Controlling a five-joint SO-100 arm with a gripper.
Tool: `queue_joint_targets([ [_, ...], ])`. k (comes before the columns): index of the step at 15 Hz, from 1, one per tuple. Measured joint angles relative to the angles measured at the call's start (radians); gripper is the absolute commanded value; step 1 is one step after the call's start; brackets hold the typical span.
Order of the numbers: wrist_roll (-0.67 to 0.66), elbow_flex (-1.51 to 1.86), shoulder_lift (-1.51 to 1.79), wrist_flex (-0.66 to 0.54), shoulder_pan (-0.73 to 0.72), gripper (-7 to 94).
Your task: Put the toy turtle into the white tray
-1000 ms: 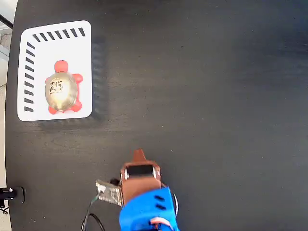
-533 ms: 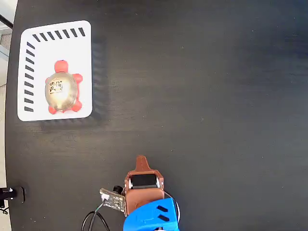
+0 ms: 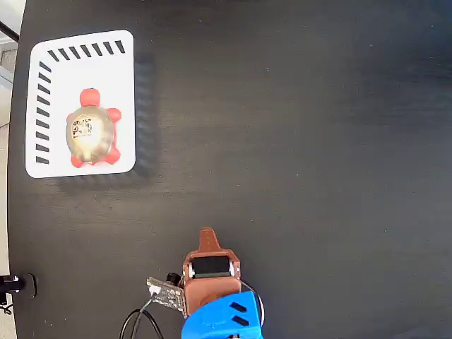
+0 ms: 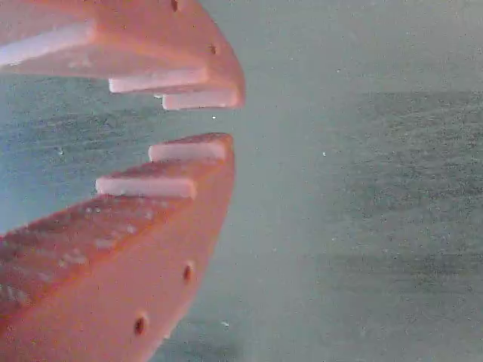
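In the fixed view the toy turtle (image 3: 90, 132), with a gold-grey shell and a red head and feet, lies inside the white tray (image 3: 120, 85) at the upper left, its head pointing up. My gripper (image 3: 206, 233) sits far from it, near the bottom edge of the table, on the brown and blue arm. The wrist view shows my gripper (image 4: 230, 119) with its orange toothed fingers (image 4: 189, 219) drawn nearly together and nothing between them, only dark table beyond. The turtle and tray are out of that view.
The dark table (image 3: 304, 141) stretches wide to the right of the tray. A small circuit board and cable (image 3: 164, 293) hang at the arm's left side. The table's left edge (image 3: 13, 212) runs just left of the tray.
The arm has drawn back a little toward the bottom edge since a second ago, then held still. The turtle and tray have not moved.
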Motion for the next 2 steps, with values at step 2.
queue_joint_targets([
  [2, 0.000, 0.000, 0.000, 0.000, 0.000, 0],
])
